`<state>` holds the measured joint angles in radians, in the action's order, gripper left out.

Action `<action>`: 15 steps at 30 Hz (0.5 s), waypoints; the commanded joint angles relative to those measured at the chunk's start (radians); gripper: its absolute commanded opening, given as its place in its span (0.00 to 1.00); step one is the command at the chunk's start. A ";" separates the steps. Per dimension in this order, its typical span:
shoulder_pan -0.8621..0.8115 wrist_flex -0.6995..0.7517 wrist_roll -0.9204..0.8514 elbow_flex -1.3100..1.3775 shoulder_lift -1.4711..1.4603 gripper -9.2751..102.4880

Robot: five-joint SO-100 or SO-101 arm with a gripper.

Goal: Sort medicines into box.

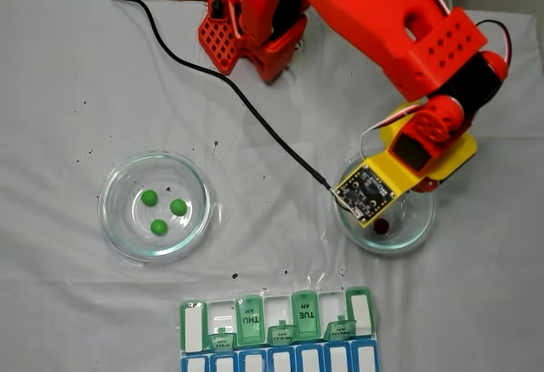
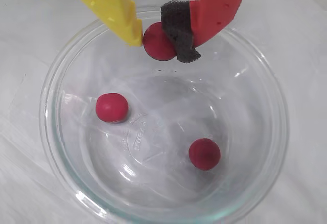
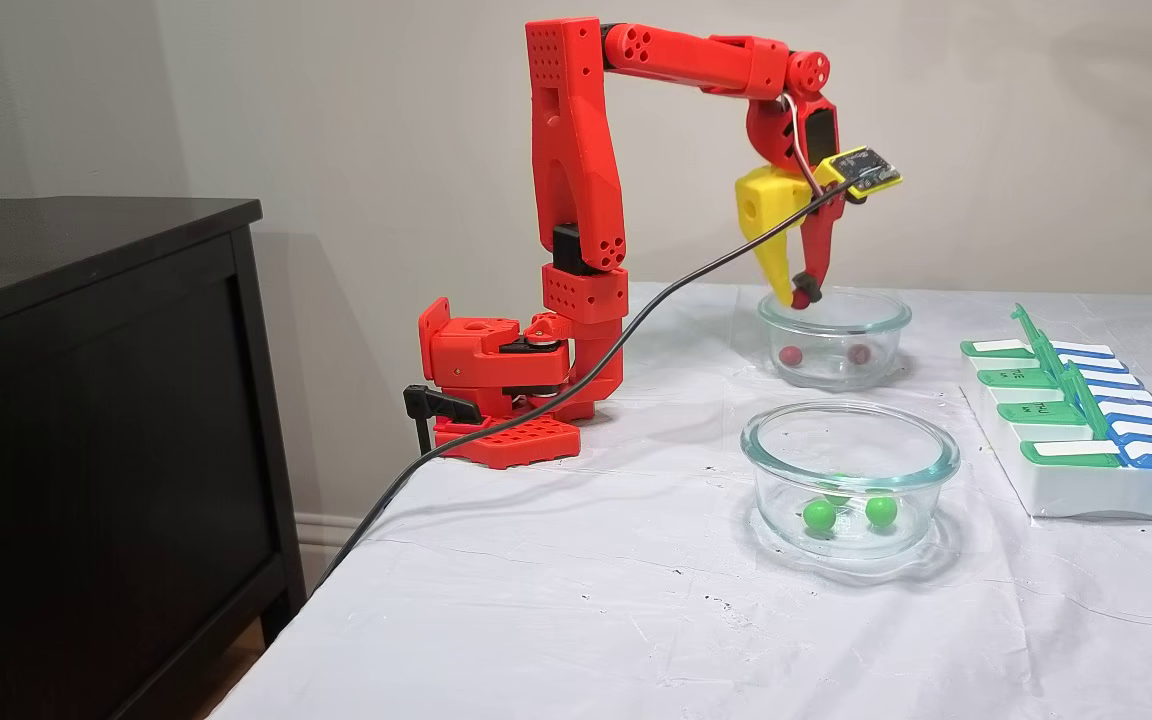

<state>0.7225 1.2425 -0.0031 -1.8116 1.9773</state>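
Red ball [image 2: 158,42] pinched in gripper [image 2: 159,39], above glass dish [image 2: 265,81].

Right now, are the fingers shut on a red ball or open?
Shut on one: in the wrist view the fingers pinch a red ball above the glass dish.

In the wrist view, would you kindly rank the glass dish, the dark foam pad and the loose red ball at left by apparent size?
1. Glass dish, by far the largest.
2. Dark foam pad, which sits nearer the camera than the ball.
3. Loose red ball.
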 commanded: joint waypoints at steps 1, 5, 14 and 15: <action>-0.025 0.015 -0.017 0.147 0.049 0.08; -0.052 0.060 -0.031 0.218 0.040 0.08; -0.110 0.100 -0.046 0.322 0.054 0.08; -0.120 0.110 -0.046 0.344 0.038 0.08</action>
<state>0.6167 1.3269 -0.0383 -1.6137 1.9773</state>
